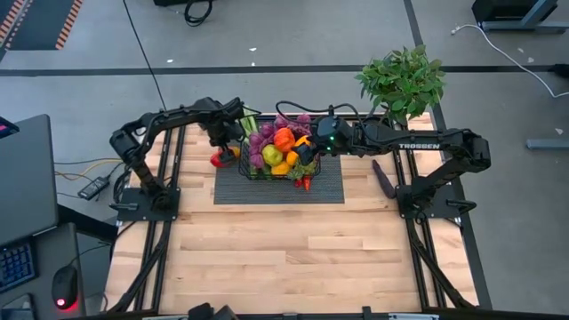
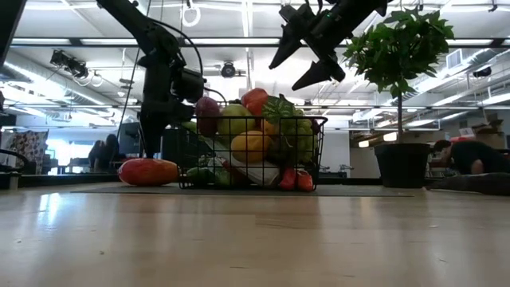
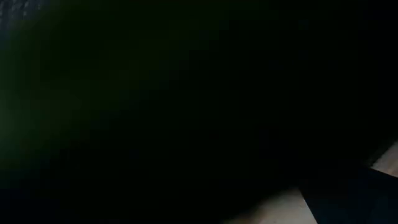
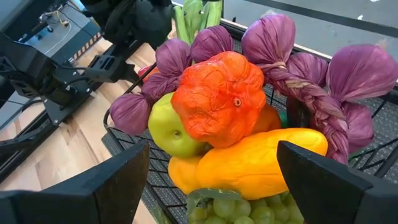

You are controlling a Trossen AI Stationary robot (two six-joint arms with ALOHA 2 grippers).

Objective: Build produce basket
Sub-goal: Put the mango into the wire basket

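Note:
The black wire basket (image 1: 258, 175) stands on a dark mat, heaped with produce: an orange-red pepper (image 4: 217, 102), a green apple (image 4: 168, 127), a yellow pepper (image 4: 255, 162), purple bulbs (image 4: 273, 37) and green grapes (image 4: 242, 211). A red vegetable (image 2: 149, 171) lies on the mat just left of the basket. My left gripper (image 1: 222, 145) points down right above it; I see nothing between its fingers, and its wrist view is almost black. My right gripper (image 2: 307, 60) hangs open above the basket's right end, slanting down at the heap.
A potted plant (image 1: 402, 80) stands at the table's far right corner. A dark purple, long vegetable (image 1: 384, 178) lies on the wood right of the mat (image 1: 324, 191). Bare wood (image 1: 284, 258) fills the near half. A person (image 2: 470, 155) is in the room behind.

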